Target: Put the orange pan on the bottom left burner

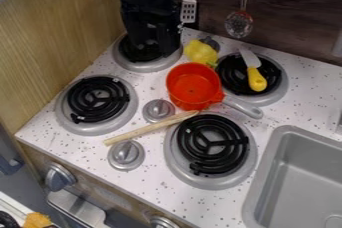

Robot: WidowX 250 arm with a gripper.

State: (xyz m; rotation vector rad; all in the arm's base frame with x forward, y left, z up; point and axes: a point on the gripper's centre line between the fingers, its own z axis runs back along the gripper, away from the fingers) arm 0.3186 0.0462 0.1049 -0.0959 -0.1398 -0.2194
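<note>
1. Decent gap between the orange pan (193,83) and the bottom left burner (95,103), so a hand could slip through there, and that burner's open from above.
2. Nearer the front it's cramped: upper knob (158,110), lower knob (125,155), wooden stick (143,131) slanting between them.
3. Wood panel (57,32) walls off the left.
4. Behind the pan, yellow pepper's (199,52) in the way; knife (255,73) sits near the pan's handle.
</note>
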